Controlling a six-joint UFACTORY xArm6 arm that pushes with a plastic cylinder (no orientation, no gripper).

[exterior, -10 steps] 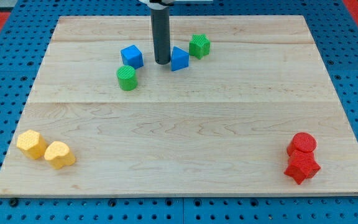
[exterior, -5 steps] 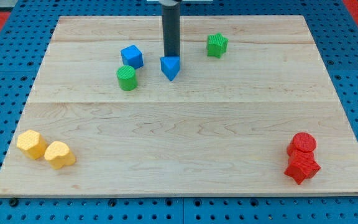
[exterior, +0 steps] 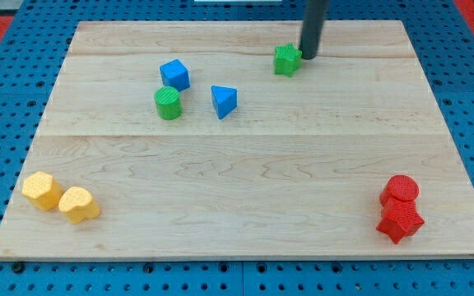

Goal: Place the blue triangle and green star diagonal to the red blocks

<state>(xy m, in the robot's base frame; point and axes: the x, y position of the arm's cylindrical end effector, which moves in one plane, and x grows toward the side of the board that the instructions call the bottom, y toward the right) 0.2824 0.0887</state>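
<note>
The blue triangle [exterior: 224,101] lies on the wooden board [exterior: 245,205] left of centre, in the upper half. The green star [exterior: 285,59] sits near the view's top, right of centre. My tip [exterior: 309,56] stands just right of the green star, touching or almost touching it. The red cylinder [exterior: 401,189] and the red star [exterior: 400,219] sit together at the view's bottom right, far from both.
A blue cube [exterior: 174,75] and a green cylinder [exterior: 168,104] stand left of the blue triangle. Two yellow blocks [exterior: 41,190] [exterior: 78,205] lie at the bottom left corner. Blue pegboard surrounds the board.
My tip pushed the blue triangle down and left, away from the green star, then left it and moved right to the green star's right side. The star shifted slightly right.
</note>
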